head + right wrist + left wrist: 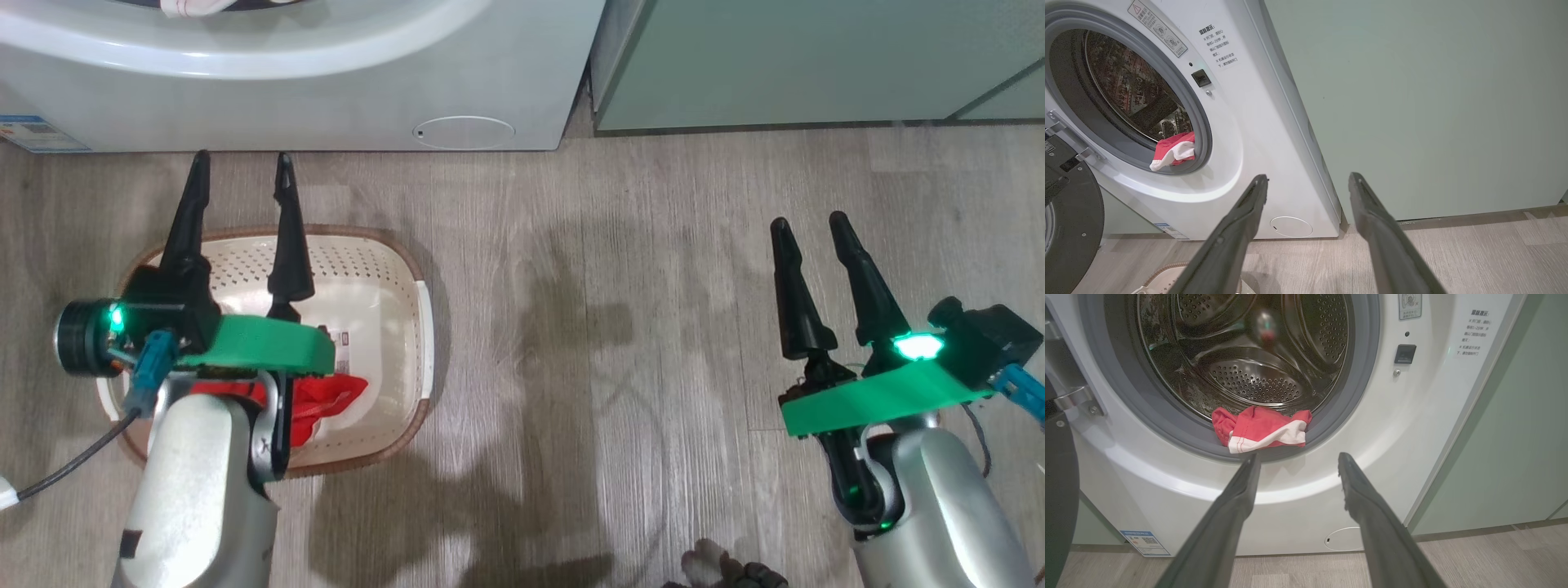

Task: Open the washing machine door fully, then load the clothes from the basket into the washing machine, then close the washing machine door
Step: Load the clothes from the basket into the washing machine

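The washing machine [1412,416] stands open, its black-rimmed door [1059,498] swung out to the left. One red and white piece of the clothes [1261,428] lies on the grey gasket at the drum's lower lip. More red clothes [331,400] lie in the basket [384,269] on the floor in front of the washing machine [326,106]. My left gripper [242,163] hovers over the basket, open and empty, fingers pointing at the machine. My right gripper [808,222] hangs open and empty over bare floor to the right.
Pale green cabinets [816,57] stand right of the machine. A round service flap [463,131] and a blue label [41,135] mark the machine's base. A dark cable [65,474] trails off my left wrist. Wood floor [620,327] stretches between the arms.
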Controlling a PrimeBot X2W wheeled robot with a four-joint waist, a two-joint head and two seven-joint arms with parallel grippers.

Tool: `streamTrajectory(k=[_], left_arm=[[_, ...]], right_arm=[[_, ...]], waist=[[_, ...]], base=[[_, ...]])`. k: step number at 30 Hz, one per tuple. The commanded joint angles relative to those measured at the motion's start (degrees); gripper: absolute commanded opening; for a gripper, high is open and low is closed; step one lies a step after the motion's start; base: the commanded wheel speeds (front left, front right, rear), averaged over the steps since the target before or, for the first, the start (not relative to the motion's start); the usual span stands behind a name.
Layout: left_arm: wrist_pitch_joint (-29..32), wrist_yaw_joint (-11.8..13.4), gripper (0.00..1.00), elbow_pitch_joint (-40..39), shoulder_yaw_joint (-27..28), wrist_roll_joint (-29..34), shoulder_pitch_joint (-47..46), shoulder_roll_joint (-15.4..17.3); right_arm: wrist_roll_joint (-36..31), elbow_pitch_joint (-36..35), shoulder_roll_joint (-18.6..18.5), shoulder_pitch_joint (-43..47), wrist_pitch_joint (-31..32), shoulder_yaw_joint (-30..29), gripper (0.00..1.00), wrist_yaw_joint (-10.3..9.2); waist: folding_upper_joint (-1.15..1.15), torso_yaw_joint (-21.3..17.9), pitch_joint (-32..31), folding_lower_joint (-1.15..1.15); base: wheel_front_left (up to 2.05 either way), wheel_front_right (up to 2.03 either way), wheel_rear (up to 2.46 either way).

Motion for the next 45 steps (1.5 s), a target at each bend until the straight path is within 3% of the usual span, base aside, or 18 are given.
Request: streamTrajectory(k=[1,30,37,45], left_arm=[[-0.3,0.0,1.00,-2.0,2.2,0.5,0.1,0.2],[-0.3,-2.3,1.00,4.0,2.8,0.8,-0.9,-0.6],[-0.3,-3.3,1.00,9.1,2.3,3.3,-5.6,2.2],[2.1,-3.2,1.00,18.7,4.2,4.2,-20.6,7.4]], right_arm=[[0.0,-1.8,0.2,0.6,-0.5,1.2,1.00,0.01],[-0.3,-2.2,0.2,0.1,-0.5,1.4,1.00,0.01],[-0.2,-2.3,0.4,-0.9,-0.5,1.8,1.00,0.01],[0.2,-1.6,1.1,-2.5,-0.5,3.1,1.00,0.01]], waist=[[0.00,-0.1,0.0,0.01],[0.00,-0.3,1.6,0.01],[0.00,-1.1,4.8,0.01],[0.00,-2.9,8.0,0.01]], base=[[0.00,0.00,0.00],[0.00,0.00,0.00],[0.00,0.00,0.00],[0.00,0.00,0.00]])
